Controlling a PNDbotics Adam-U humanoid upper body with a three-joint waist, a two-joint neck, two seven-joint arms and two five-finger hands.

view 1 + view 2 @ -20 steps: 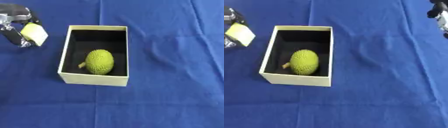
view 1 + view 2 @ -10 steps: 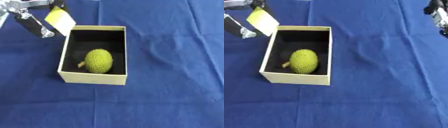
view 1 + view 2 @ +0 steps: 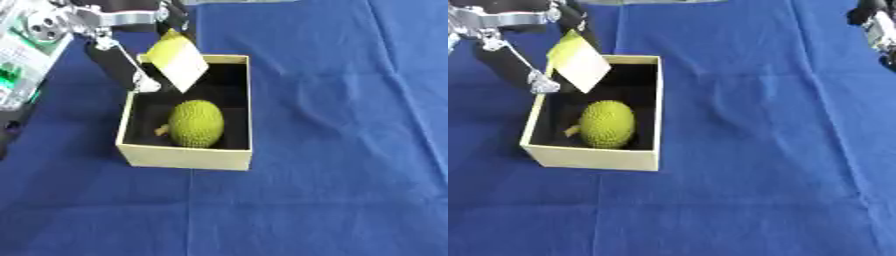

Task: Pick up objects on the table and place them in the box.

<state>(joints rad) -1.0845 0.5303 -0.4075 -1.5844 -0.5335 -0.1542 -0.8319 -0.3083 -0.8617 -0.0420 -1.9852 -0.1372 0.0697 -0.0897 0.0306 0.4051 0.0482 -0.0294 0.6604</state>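
Note:
A cream cardboard box (image 3: 186, 159) with a dark inside lies left of the middle of the blue table. A green spiky fruit (image 3: 196, 123) rests in its near half. My left hand (image 3: 114, 35) reaches in from the upper left and pinches a small yellow and white carton (image 3: 177, 62), which hangs tilted over the box's far left corner. Only a bit of my right hand (image 3: 877, 27) shows, at the upper right edge of the right eye view, well away from the box; its fingers are cut off.
A blue cloth (image 3: 332, 150) covers the table. The white and green back of my left hand shows at the far left edge in the left eye view.
My left hand has carried the yellow carton rightward from outside the box's left side to above its far left corner. The fruit and box stay put.

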